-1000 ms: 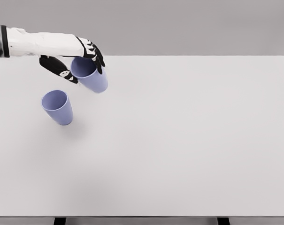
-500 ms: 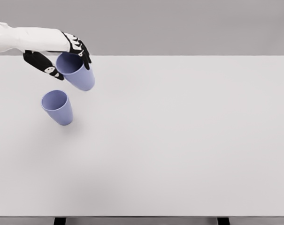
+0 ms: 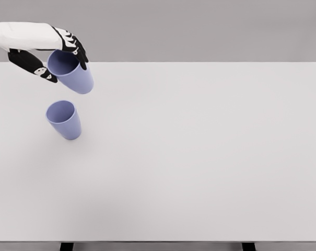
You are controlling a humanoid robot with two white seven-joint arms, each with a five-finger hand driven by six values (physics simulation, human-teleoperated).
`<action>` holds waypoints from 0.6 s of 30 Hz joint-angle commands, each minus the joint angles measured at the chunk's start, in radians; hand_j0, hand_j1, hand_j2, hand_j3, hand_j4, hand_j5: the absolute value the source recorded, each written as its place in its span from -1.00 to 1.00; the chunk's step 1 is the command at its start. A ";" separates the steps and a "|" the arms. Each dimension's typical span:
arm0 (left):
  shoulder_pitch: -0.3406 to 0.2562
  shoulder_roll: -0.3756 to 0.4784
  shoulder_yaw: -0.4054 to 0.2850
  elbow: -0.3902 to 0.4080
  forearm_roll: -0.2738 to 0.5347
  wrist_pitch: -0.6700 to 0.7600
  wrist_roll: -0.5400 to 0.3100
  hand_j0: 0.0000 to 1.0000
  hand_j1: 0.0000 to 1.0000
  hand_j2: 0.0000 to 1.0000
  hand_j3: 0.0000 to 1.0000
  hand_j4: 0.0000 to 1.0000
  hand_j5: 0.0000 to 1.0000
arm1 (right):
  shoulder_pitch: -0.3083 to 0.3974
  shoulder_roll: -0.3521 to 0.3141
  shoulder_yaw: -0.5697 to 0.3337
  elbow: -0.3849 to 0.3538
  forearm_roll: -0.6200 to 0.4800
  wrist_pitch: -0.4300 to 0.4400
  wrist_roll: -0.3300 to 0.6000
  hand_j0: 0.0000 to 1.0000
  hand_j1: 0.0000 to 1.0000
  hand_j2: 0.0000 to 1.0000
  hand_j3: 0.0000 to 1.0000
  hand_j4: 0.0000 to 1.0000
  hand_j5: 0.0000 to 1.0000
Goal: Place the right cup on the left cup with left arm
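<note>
L hand [image 3: 52, 51] holding purple cup [image 3: 73, 73] in the air, far-left of table [image 3: 199, 157].
Fingers wrapped round cup rim, thumb on near side; cup tilted, mouth up-left. 2nd purple cup [image 3: 64, 120] stands on table below/nearer, apart from the held one, no contact. R arm not in shot.

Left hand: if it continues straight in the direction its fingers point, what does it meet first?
Apart from the held cup, the left hand probably meets the bare table first; the standing cup seems off that line, but depth is unclear.
</note>
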State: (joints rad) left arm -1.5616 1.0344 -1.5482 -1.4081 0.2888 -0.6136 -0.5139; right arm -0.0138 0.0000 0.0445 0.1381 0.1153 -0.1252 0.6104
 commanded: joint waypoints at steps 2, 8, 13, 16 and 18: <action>0.000 0.001 0.002 -0.005 0.007 0.003 -0.003 0.28 0.28 0.28 0.28 0.28 0.28 | -0.002 0.000 0.000 0.000 0.001 -0.001 0.000 1.00 1.00 1.00 1.00 1.00 1.00; -0.011 0.006 -0.013 0.000 0.007 0.003 -0.041 0.28 0.28 0.28 0.28 0.28 0.28 | -0.002 0.000 0.000 0.000 0.001 -0.001 0.000 1.00 1.00 1.00 1.00 1.00 1.00; -0.037 0.019 -0.064 0.006 0.007 0.003 -0.091 0.29 0.29 0.29 0.29 0.29 0.29 | 0.000 0.000 0.000 0.000 0.001 -0.001 0.000 1.00 1.00 1.00 1.00 1.00 1.00; -0.051 0.030 -0.064 0.004 0.007 0.003 -0.097 0.30 0.30 0.30 0.30 0.30 0.30 | -0.002 0.000 0.000 0.000 0.001 -0.001 0.000 1.00 1.00 1.00 1.00 1.00 1.00; -0.052 0.033 -0.064 0.004 0.007 0.003 -0.097 0.30 0.30 0.30 0.30 0.30 0.30 | -0.002 0.000 0.000 0.000 0.001 -0.001 0.000 1.00 1.00 1.00 1.00 1.00 1.00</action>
State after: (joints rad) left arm -1.6138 1.0629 -1.6107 -1.4041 0.2897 -0.6140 -0.6068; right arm -0.0153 0.0000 0.0445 0.1379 0.1152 -0.1252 0.6104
